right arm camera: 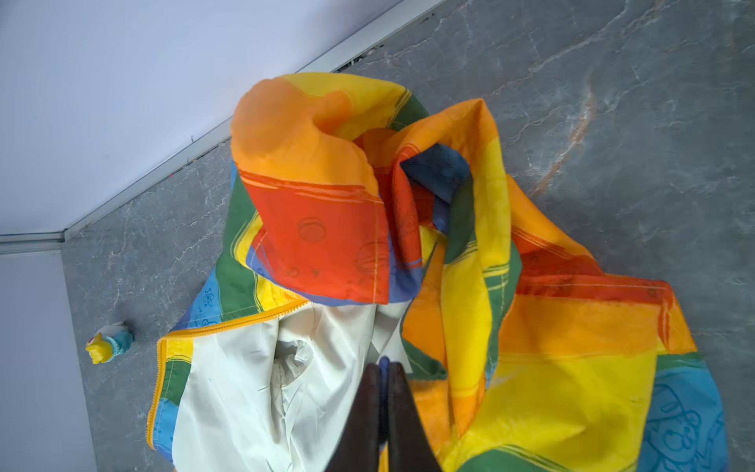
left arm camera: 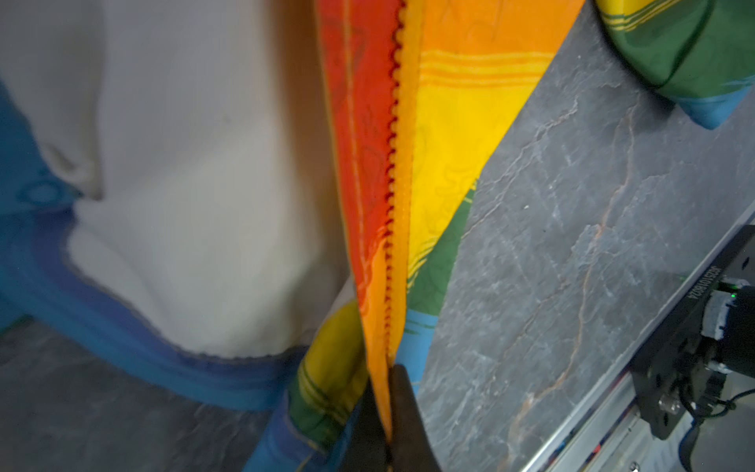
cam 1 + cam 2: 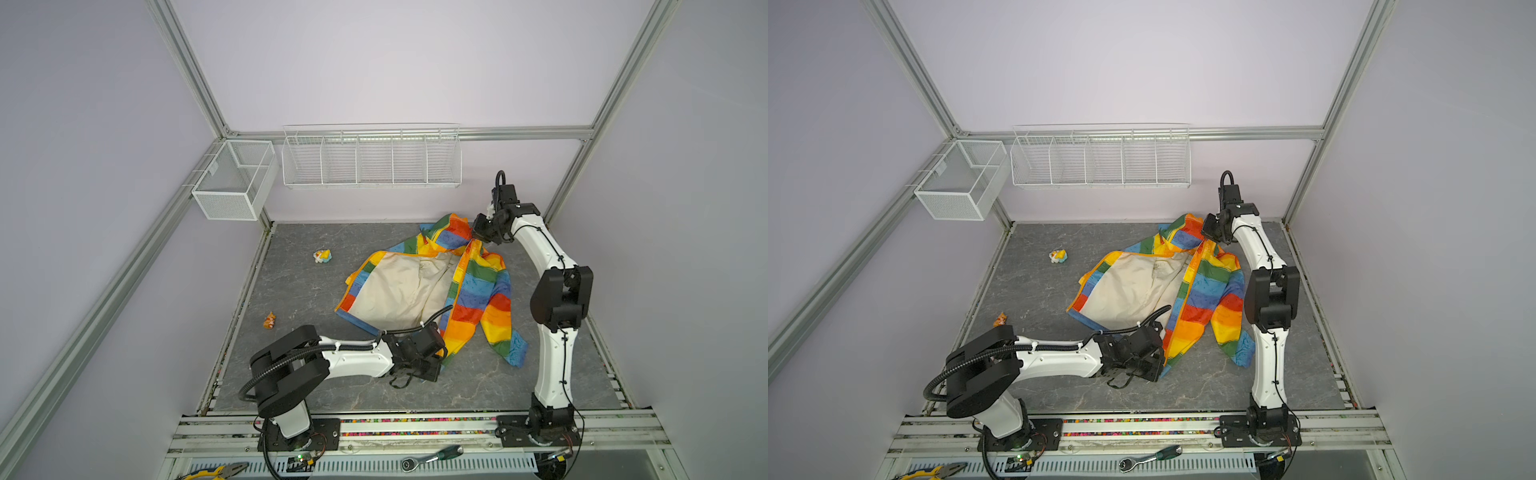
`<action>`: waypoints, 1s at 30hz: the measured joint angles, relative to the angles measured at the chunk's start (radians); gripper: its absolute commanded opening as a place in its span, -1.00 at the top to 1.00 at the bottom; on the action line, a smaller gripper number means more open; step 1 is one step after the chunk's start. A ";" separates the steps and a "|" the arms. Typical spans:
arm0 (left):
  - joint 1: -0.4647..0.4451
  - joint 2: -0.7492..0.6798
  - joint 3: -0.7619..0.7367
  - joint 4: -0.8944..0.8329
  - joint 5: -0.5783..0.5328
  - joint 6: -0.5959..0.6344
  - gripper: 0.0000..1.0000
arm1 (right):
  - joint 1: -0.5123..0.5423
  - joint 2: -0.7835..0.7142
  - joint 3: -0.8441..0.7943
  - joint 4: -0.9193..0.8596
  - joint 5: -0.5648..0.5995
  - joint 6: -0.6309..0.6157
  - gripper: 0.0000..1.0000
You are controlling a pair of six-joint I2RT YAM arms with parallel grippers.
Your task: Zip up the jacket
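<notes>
Jacket (image 3: 478,291): unzipped, lining up, on surface (image 3: 299,299) in front of wire rack (image 3: 371,160).
Left gripper (image 2: 388,394): closed on zipper edge — hem end, far from rack.
Right gripper (image 1: 382,370): closed — pinching neck fabric, rack side.

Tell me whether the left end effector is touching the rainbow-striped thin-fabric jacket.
Touching. The left wrist view shows the left end effector shut on the orange zipper edge of the rainbow-striped thin-fabric jacket.
</notes>
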 measured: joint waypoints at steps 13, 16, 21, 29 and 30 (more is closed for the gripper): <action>0.045 0.002 0.008 -0.008 0.001 0.001 1.00 | 0.008 0.225 0.181 0.023 -0.098 0.079 0.85; 0.074 0.002 0.005 -0.013 0.012 0.000 1.00 | 0.012 0.272 0.185 0.078 -0.127 0.108 0.74; 0.108 0.000 -0.010 -0.004 0.033 -0.003 0.85 | 0.018 0.339 0.220 0.141 -0.160 0.140 0.20; 0.119 -0.064 -0.063 0.004 0.035 -0.019 0.21 | 0.021 0.318 0.193 0.171 -0.179 0.124 -0.29; 0.121 -0.075 -0.069 -0.005 0.033 -0.021 0.20 | 0.021 0.303 0.170 0.174 -0.178 0.116 -0.33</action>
